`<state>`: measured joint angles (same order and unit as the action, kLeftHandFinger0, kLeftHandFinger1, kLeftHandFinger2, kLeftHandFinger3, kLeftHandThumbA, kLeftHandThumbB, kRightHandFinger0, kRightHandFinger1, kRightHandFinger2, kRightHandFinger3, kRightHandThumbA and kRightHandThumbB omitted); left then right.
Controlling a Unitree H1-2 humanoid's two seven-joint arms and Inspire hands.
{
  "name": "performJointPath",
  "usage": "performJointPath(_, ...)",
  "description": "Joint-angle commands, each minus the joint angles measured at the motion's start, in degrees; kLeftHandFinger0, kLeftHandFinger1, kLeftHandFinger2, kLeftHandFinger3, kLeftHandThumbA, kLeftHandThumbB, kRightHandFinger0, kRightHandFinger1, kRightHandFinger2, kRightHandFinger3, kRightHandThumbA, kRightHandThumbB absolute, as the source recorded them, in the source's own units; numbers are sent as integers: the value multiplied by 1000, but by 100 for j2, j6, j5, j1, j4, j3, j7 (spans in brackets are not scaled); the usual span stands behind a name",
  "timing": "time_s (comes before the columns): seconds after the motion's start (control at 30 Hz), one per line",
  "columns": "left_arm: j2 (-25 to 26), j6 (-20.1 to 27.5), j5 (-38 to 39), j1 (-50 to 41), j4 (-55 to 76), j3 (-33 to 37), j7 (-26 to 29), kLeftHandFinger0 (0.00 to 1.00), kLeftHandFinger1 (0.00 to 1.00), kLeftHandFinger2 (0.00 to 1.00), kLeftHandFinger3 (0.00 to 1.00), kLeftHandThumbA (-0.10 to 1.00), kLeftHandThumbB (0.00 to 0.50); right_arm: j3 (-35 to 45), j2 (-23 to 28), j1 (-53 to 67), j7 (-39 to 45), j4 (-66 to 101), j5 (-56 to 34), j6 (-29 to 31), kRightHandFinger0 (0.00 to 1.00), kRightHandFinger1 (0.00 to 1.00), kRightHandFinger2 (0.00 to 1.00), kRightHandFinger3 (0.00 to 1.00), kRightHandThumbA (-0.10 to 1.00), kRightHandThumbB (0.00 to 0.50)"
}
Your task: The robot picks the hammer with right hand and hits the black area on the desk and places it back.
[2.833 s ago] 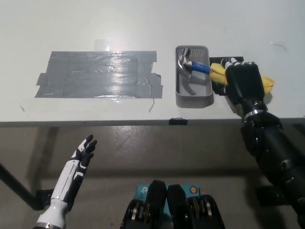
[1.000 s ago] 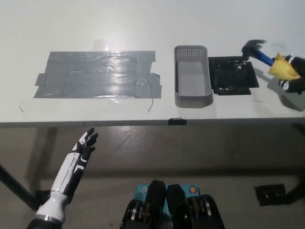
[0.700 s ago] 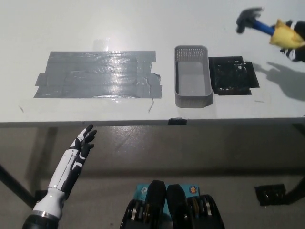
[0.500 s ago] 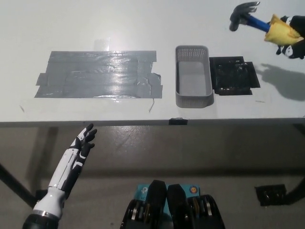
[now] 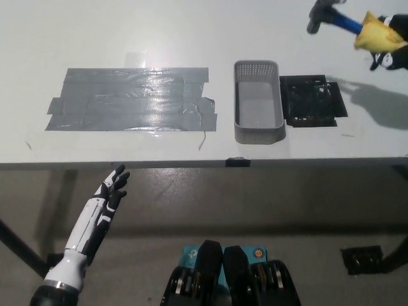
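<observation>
At the top right corner my black right hand (image 5: 390, 50) is shut on the hammer (image 5: 347, 24), which has a dark head, a blue shaft and a yellow grip. The hammer is raised above the table, its head pointing left, beyond the black square area (image 5: 312, 101). Its shadow falls on the table to the right of that square. The grey mesh basket (image 5: 258, 129) left of the square holds nothing. My white left hand (image 5: 109, 198) hangs open below the table's front edge at the lower left.
A large patch of grey tape strips (image 5: 132, 99) covers the table's left half. The white table's front edge (image 5: 204, 164) crosses the picture, with a small black clip (image 5: 236, 161) on it. A black object (image 5: 363, 260) lies on the floor at the lower right.
The right hand took the hammer out of the basket, swung it out to the right and lifted it higher, toward the top right corner. The left hand barely moved.
</observation>
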<state>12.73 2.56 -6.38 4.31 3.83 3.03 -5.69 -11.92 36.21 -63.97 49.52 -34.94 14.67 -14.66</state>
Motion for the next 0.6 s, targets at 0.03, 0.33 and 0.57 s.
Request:
performJointPath(0.03,85,79,-36,64,201,3,-77,950,1000,1000,1000,1000,0,318,157,-694,-6,201,-384,-278,118,603,901,1000,-100,75)
performJointPath(0.33,84,73,-20,84,186,-2,-82,945,1000,1000,1000,1000,0,828,134,-1055,-85,422,-633,-1227,154,596,889,1000,-100,59)
performJointPath(0.57,52,57,-30,39,213,29,-82,945,1000,1000,1000,1000,0,508,20,-607,-22,224,-482,-762,236,649,935,1000,-100,125)
